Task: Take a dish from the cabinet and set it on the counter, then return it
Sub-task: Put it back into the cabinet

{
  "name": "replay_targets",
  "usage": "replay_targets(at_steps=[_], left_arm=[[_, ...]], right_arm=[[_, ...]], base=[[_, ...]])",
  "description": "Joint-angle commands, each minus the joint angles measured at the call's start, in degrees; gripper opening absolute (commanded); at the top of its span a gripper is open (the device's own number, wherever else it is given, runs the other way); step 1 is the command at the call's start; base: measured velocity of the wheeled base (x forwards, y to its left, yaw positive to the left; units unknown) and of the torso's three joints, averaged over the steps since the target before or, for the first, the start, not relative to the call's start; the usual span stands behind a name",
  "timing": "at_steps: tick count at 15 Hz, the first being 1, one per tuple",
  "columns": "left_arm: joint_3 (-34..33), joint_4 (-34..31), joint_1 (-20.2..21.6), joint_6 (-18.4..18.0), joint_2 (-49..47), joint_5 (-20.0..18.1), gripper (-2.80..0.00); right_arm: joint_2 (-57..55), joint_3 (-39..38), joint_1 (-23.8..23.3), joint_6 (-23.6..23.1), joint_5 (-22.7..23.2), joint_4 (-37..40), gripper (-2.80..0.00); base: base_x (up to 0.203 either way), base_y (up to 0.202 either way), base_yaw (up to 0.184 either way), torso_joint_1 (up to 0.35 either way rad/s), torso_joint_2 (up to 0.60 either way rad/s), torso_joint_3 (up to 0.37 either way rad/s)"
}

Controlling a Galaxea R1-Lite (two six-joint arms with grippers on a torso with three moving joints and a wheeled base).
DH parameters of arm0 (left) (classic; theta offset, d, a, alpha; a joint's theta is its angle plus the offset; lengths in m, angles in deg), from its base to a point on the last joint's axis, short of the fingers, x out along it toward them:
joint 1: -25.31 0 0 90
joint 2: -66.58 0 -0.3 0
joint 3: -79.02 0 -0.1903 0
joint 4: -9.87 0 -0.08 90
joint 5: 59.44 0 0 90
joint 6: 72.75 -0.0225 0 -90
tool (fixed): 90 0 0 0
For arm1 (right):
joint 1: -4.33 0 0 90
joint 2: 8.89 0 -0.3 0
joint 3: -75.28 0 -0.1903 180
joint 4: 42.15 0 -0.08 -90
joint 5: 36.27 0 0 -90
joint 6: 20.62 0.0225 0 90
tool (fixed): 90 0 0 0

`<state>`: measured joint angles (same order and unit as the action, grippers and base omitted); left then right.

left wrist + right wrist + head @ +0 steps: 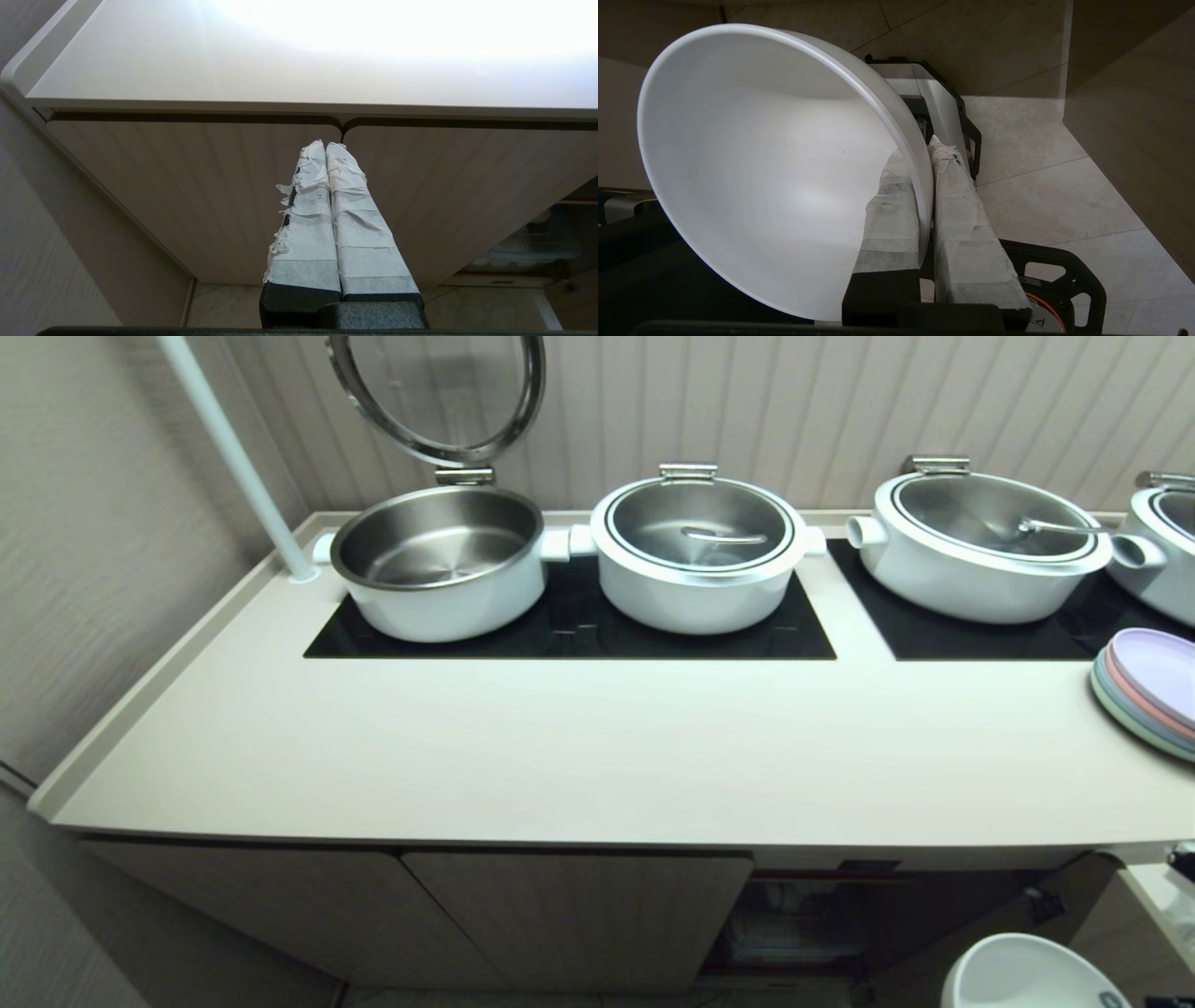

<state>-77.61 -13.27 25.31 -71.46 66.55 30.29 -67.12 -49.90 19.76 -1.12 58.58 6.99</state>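
The right gripper [924, 154] is clenched on the rim of the bowl [752, 168], one taped finger inside the wall and the other outside, so the white bowl hangs tipped on its side over the tiled floor [1045, 186]. From the head view the bowl [1022, 973] shows low down, below the front edge of the counter [597, 756] near its right end, in front of the open part of the cabinet [579, 915]; it is not resting on the counter. The cabinet's two left doors are shut, and to their right the dark opening shows a shelf with a clear plastic box [537, 242] on it. The left gripper [326, 145] has its taped fingers pressed together on nothing, pointing at the seam between the two shut doors, apart from them. Along the back edge of the counter, four white pots sit on black cooktop panels [569, 625]: the leftmost pot [439, 565] has its glass lid [439, 392] swung up, the next pot [695, 555] is covered. A stack of pastel plates [1148, 691] lies at the counter's right edge. A white pole [233, 457] rises from the back left corner.
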Motion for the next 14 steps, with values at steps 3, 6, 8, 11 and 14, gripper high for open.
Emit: replay_targets(at_steps=[3, 6, 8, 11, 14], left_arm=[[0.00, 0.04, 0.00, 0.03, 0.02, 0.00, -2.80], [0.00, 0.04, 0.00, 0.03, 0.02, 0.00, -2.80], [0.00, 0.04, 0.00, 0.03, 0.02, 0.00, -2.80], [0.00, 0.04, 0.00, 0.03, 0.02, 0.00, -2.80], [0.00, 0.04, 0.00, 0.03, 0.02, 0.00, -2.80]], right_arm=[[0.31, 0.01, -0.04, 0.27, 0.07, 0.31, -2.80], [0.23, 0.10, 0.03, 0.27, 0.05, 0.88, -2.80], [0.14, 0.10, -0.05, 0.27, -0.02, 0.95, -2.80], [-0.04, 0.64, -0.05, 0.36, 0.07, 1.04, -2.80], [-0.04, 0.72, -0.05, 0.54, -0.02, 1.04, -2.80]], base=[[0.000, 0.000, 0.000, -0.066, 0.14, 0.078], [0.000, 0.000, 0.000, -0.074, 0.15, 0.085], [0.000, 0.000, 0.000, -0.089, 0.18, 0.094], [0.000, 0.000, 0.000, -0.088, 0.19, 0.103], [0.000, 0.000, 0.000, -0.116, 0.24, 0.125]])
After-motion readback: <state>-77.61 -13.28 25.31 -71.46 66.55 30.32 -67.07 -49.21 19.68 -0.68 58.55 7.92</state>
